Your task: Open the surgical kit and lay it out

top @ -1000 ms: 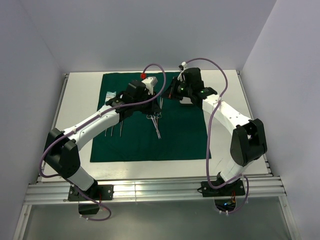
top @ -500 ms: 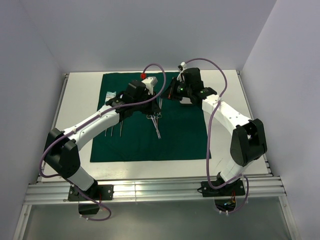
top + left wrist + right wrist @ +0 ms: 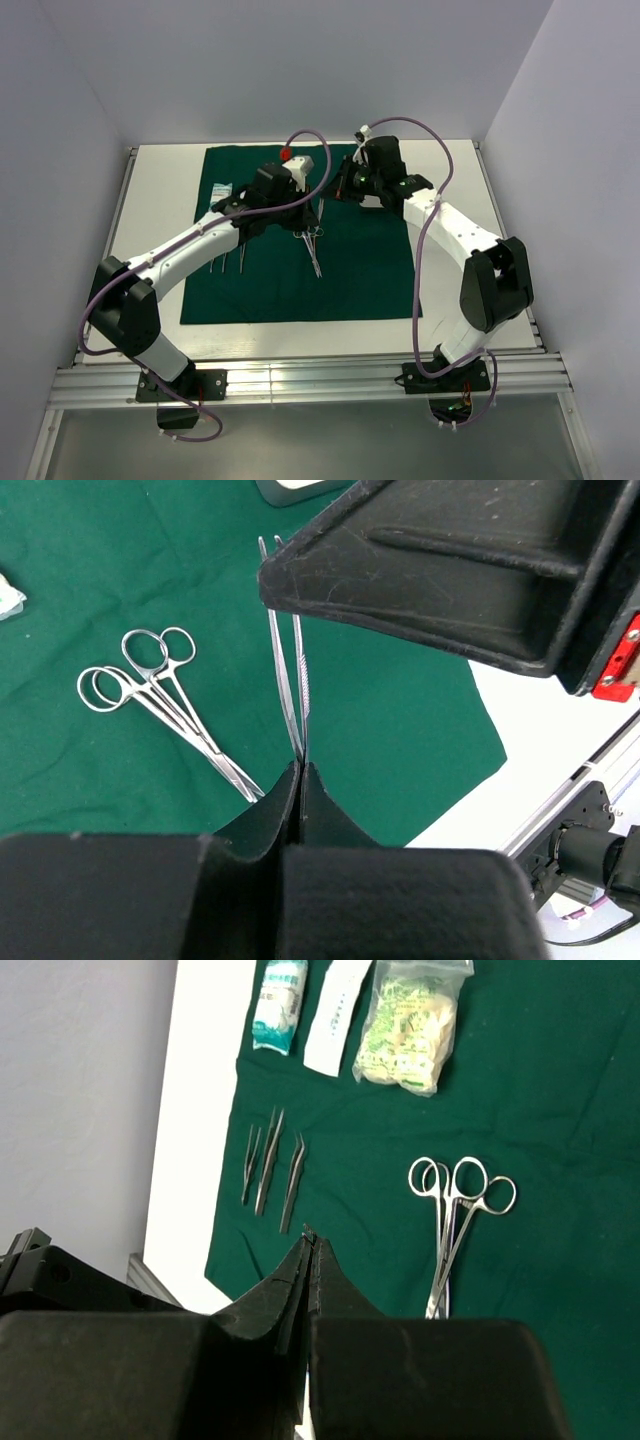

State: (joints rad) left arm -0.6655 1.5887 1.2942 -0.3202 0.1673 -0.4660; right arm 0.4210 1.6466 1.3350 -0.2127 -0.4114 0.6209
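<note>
The surgical kit lies spread on its dark green cloth (image 3: 350,280). My left gripper (image 3: 300,765) is shut on one end of slim steel tweezers (image 3: 288,670), which reach away under the black body of my right gripper (image 3: 450,570). In its own view the right gripper (image 3: 308,1238) is shut, with a small steel end showing between its fingertips. Both grippers meet above the cloth's back middle (image 3: 322,200). Two clamps (image 3: 165,695) (image 3: 450,1220) lie crossed on the cloth. Three more tweezers (image 3: 268,1165) lie at its left, and three pale packets (image 3: 412,1020) at its back left.
A corner of the steel tray (image 3: 290,488) shows beyond the held tweezers. Bare white table (image 3: 500,210) flanks the cloth, with a rail (image 3: 300,380) along the near edge. Grey walls close in at the left, back and right.
My left gripper has closed the last bit onto the tweezers. Neither arm has visibly shifted in the top view.
</note>
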